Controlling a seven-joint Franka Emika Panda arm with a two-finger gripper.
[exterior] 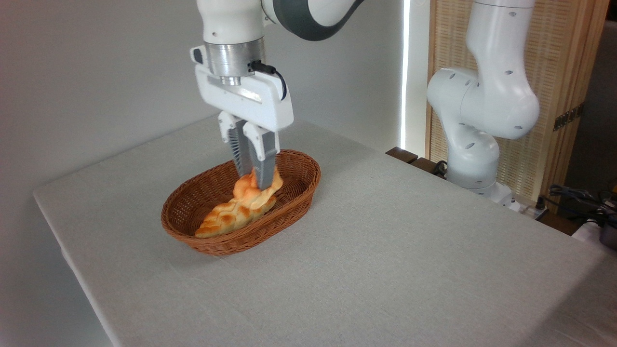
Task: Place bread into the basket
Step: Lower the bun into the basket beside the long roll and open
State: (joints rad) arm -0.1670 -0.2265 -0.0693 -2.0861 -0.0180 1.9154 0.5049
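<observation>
The oval reddish-brown wicker basket stands on the table left of the middle. The glossy orange knotted bread is inside it, resting on or just above a longer pale-gold braided loaf that lies along the basket's bottom. My gripper reaches straight down into the basket, and its fingers stand close together, pinching the bread. One finger covers the bread's right part.
The arm's white base stands off the table's far right corner, with cables beside it. The grey cloth-covered table spreads wide to the right and front of the basket. A wall lies behind.
</observation>
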